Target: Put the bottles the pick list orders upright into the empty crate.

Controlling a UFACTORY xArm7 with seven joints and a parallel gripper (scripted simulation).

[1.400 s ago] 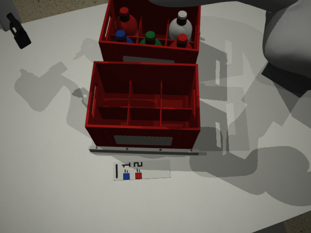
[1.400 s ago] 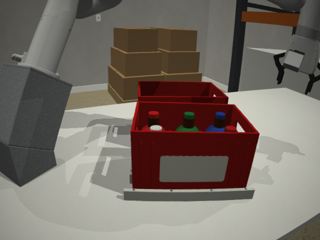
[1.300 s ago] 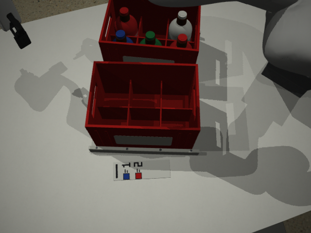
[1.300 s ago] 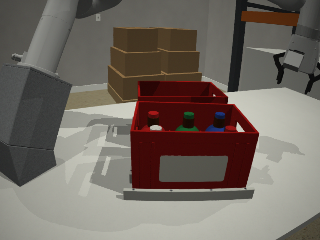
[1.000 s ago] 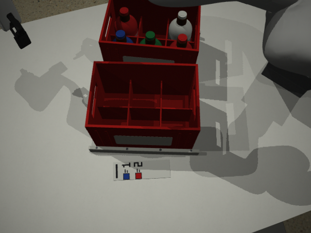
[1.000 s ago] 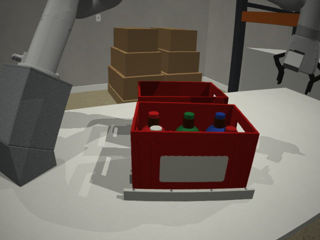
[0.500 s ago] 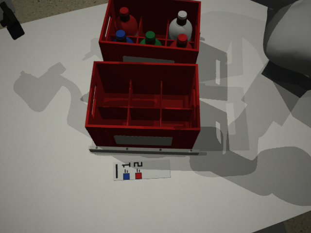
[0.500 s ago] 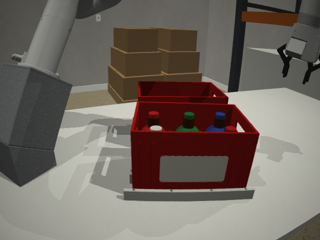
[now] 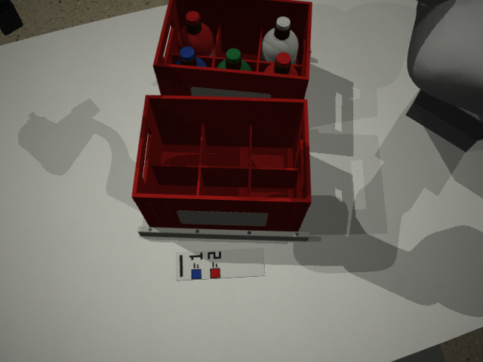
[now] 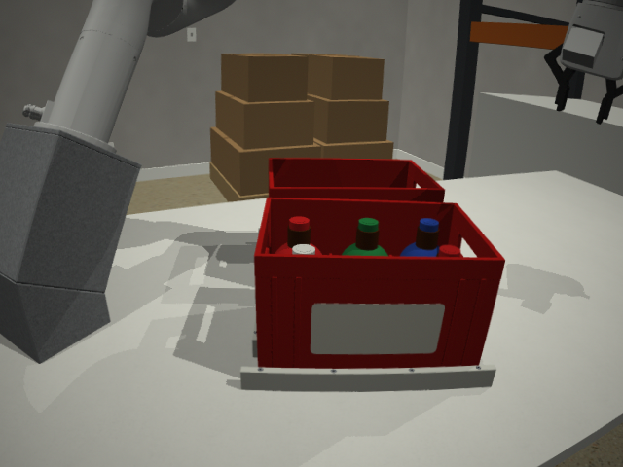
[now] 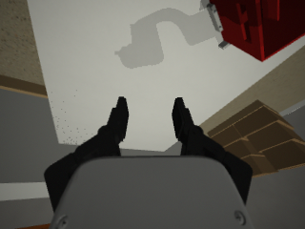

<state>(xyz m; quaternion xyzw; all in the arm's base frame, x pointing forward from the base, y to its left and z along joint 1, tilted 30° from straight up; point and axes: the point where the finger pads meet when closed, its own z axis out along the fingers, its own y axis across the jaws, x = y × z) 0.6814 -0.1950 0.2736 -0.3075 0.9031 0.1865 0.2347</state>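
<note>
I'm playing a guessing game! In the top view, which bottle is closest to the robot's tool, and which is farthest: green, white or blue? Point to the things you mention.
1. Blue bottle (image 9: pixel 187 53) (image 10: pixel 428 225): picture's left side.
2. Green bottle (image 9: pixel 233 55) (image 10: pixel 368 225): middle.
3. White bottle (image 9: pixel 282 24) (image 10: pixel 303 249): right side, back row.
</note>
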